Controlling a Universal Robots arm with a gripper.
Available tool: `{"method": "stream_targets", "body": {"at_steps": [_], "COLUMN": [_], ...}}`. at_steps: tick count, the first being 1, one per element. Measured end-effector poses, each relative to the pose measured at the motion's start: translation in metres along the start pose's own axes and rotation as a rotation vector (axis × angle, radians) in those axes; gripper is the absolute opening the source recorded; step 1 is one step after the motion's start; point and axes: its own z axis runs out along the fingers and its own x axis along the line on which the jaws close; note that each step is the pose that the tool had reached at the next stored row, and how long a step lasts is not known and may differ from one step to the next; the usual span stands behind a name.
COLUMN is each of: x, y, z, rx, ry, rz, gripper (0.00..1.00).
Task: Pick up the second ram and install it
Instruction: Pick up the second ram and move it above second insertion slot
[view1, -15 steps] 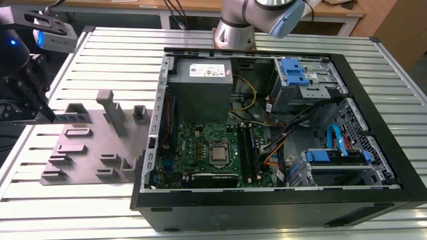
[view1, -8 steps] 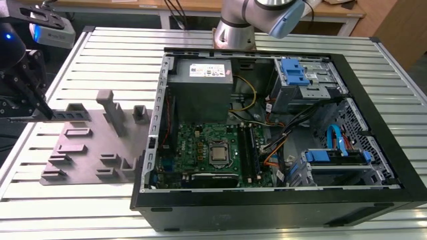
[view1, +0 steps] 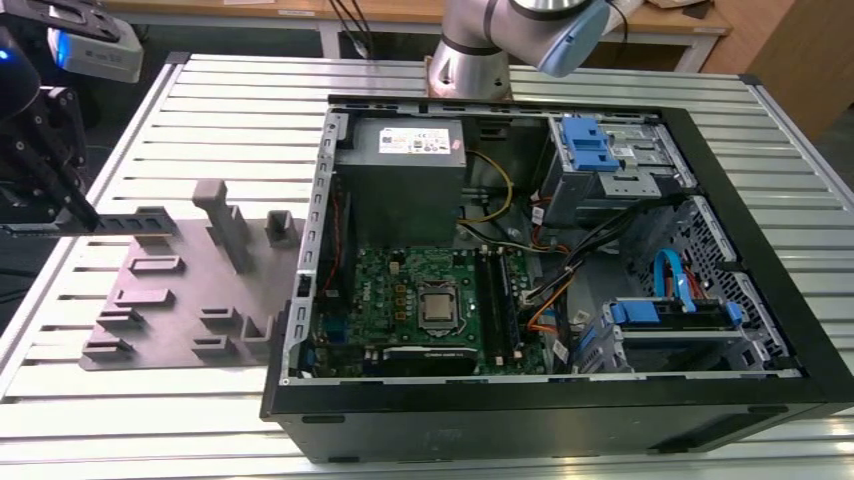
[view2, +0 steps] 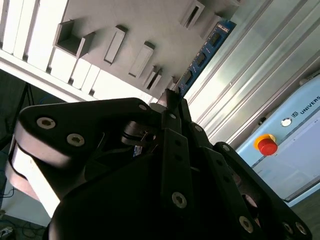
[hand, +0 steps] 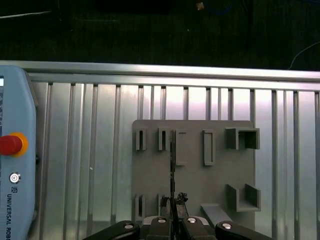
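As gripper (view2: 172, 99) clamps, ram (view2: 205, 56) hangs edge-on.

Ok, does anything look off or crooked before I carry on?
Nothing stands out. The gripper holds the second ram straight by its middle, near the grey fixture plate. No damage shows.

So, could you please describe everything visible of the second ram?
The second ram is a long, thin, flat blue circuit-board strip with dark chips along its face. The gripper pinches it near the middle, so one end juts straight out over the grey slotted plate. Edge-on in the first wrist view, it looks like a dark line. Contact with the plate is unclear.
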Motion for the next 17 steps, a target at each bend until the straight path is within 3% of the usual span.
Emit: {"method": "stream_targets", "body": {"at_steps": [17], "x": [-0.0006], "y": [0.0010], "z": [-0.0230], "rx": [0.0000], "ry": [0.0000], "rz": [0.000], "gripper": [0.11]}}
